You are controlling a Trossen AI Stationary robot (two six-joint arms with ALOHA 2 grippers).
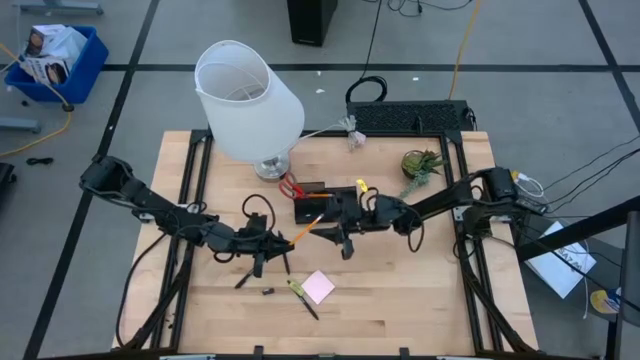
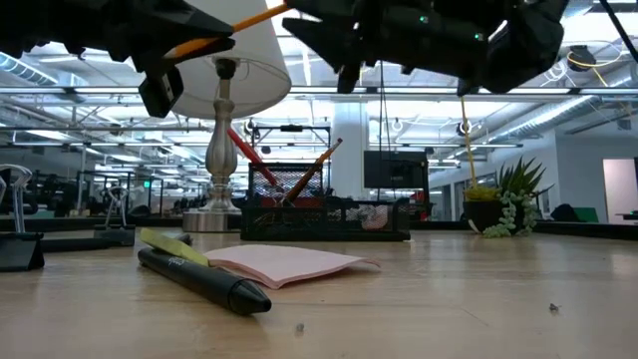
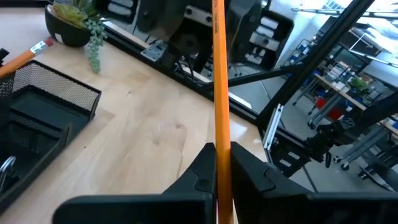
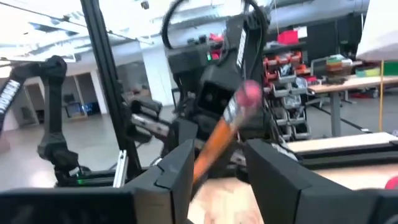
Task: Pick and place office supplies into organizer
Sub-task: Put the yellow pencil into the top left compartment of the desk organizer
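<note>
An orange pencil (image 1: pixel 306 228) with a pink eraser hangs above the table's middle, with my left gripper (image 1: pixel 287 240) shut on its lower end. My right gripper (image 1: pixel 330 218) is open. Its fingers stand on either side of the pencil's eraser end (image 4: pixel 249 94), and I see no touch. The black mesh organizer (image 1: pixel 318 204) stands just beyond, with red-handled scissors (image 1: pixel 290 186) and another pencil (image 2: pixel 314 170) leaning in it. A pink sticky-note pad (image 1: pixel 320 287), a yellow-green marker (image 2: pixel 164 242) and a black pen (image 2: pixel 204 282) lie on the table nearer the front. My left gripper pinches the pencil's shaft (image 3: pixel 219 140) between its two fingers, at the end away from the eraser. The fingers come nearly level from the table's left, and the pencil runs on forward out of them. The pencil is lifted clear of the table, slanting toward my right gripper.
A white-shaded lamp (image 1: pixel 250 100) stands at the far left of the table, close behind the organizer. A small green potted plant (image 1: pixel 420 165) sits at the far right. A tiny black bit (image 1: pixel 268 291) lies left of the pad.
</note>
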